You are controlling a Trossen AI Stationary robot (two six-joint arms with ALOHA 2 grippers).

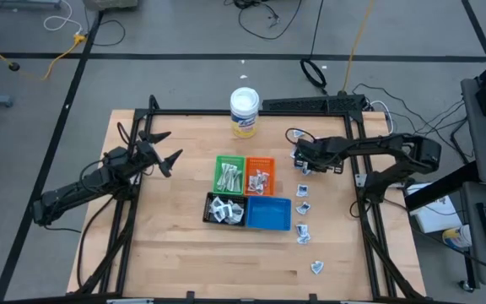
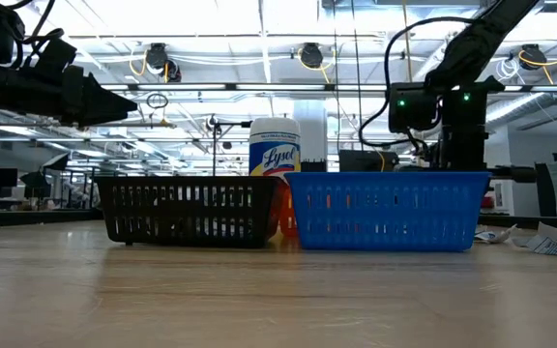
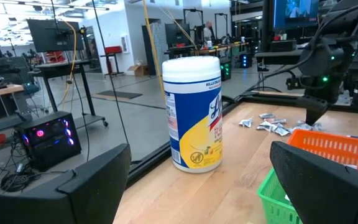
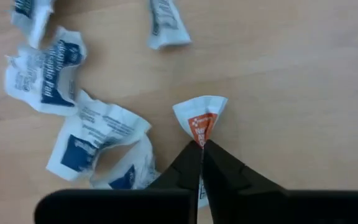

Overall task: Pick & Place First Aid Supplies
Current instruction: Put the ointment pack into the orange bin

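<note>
Pale wood makes up the counter (image 1: 175, 245), and nearest its front edge a lone packet (image 1: 317, 268) lies right of centre. Further in, a loose line of packets (image 1: 302, 230) runs up the right side, just beside the blue tray (image 1: 268, 214). The black tray (image 1: 225, 209) touches the blue one on its left and holds several packets; behind them stand the green tray (image 1: 229, 175) with pale strips inside and the orange tray (image 1: 259, 176) with more packets. The right hand (image 4: 201, 144) is low over the counter right of the orange tray, its fingers pinched together on the edge of a small white packet with an orange mark (image 4: 200, 118); more blue-printed packets (image 4: 95, 138) lie crumpled just beside it on the wood. The left hand (image 1: 163, 150) hangs above the counter well left of the trays, its fingers spread wide and holding nothing. At the far edge stands a white-lidded tub (image 1: 245, 112) with a yellow label, apart from everything else.
</note>
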